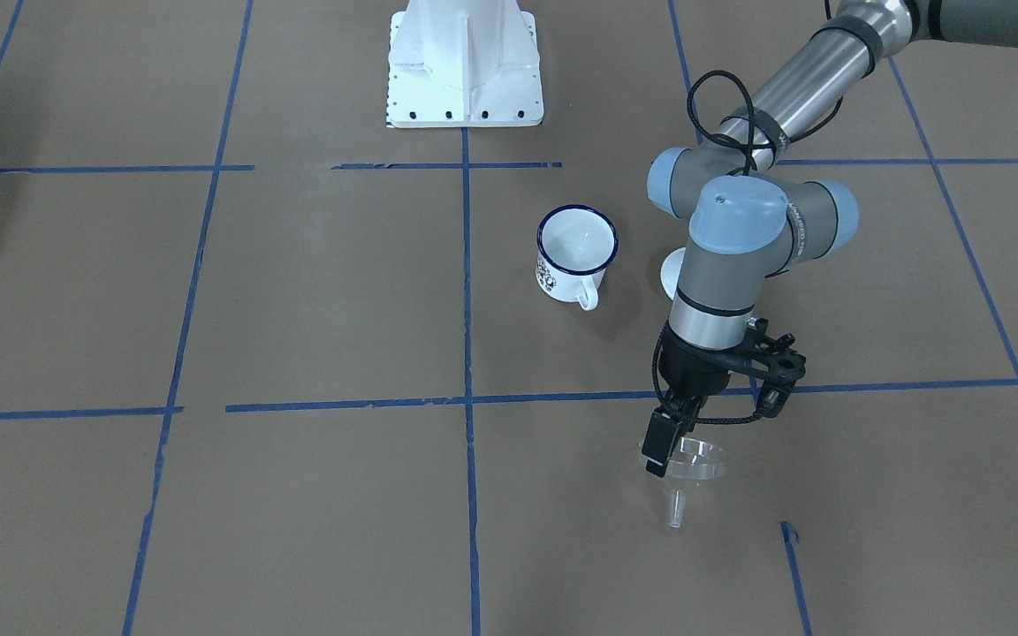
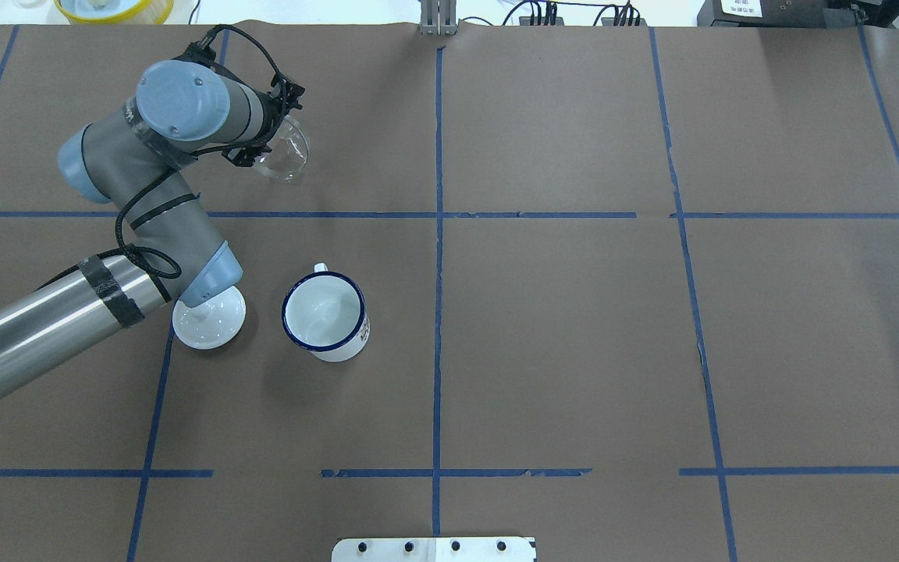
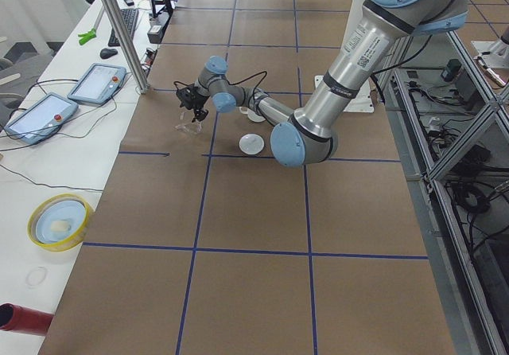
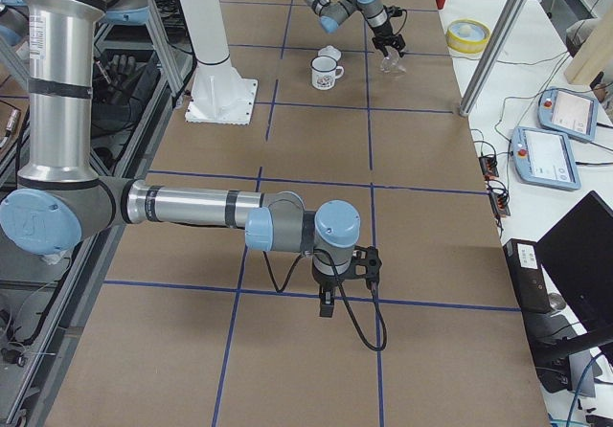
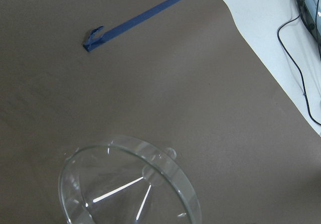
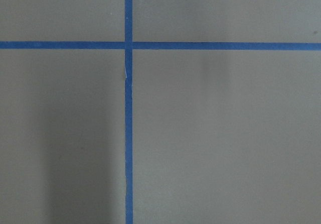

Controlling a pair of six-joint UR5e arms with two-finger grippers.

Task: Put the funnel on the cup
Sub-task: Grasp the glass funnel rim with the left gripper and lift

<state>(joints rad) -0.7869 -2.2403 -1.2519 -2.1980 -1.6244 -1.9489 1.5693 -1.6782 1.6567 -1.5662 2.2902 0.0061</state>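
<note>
left hand (image 1: 664, 452) is starting to close on the funnel (image 1: 702, 461) by the rim of its bowl; fingers still wide open with the thin clear wall between them, one black finger outside the bowl, the other apparently inside; a rim pinch makes sense, since it leaves the stem free and pointing down, and the stem is the part that has to enter the cup (image 1: 576, 247); bowl looks slightly tilted in the overhead view; I read it as still on the table (image 1: 297, 309), though the clear plastic makes that hard to confirm; left wrist view looks down into the bowl with bare brown paper beneath, so it's nowhere over the target; cup stands upright, mouth open and empty, handle toward the operators' side, well apart from the funnel across a blue tape line; white lid (image 2: 211, 320) lies on the table just beside the cup, partly hidden by the left arm, so the mouth is free; right hand (image 4: 327, 304) hangs low over the table far from all this; only a side view shows it, so can't tell how far open; judgement: grasp phase; the carry after it needs the bowl levelled and the stem centred over the cup before lowering; bowl is about as wide as the cup, so little margin
</note>
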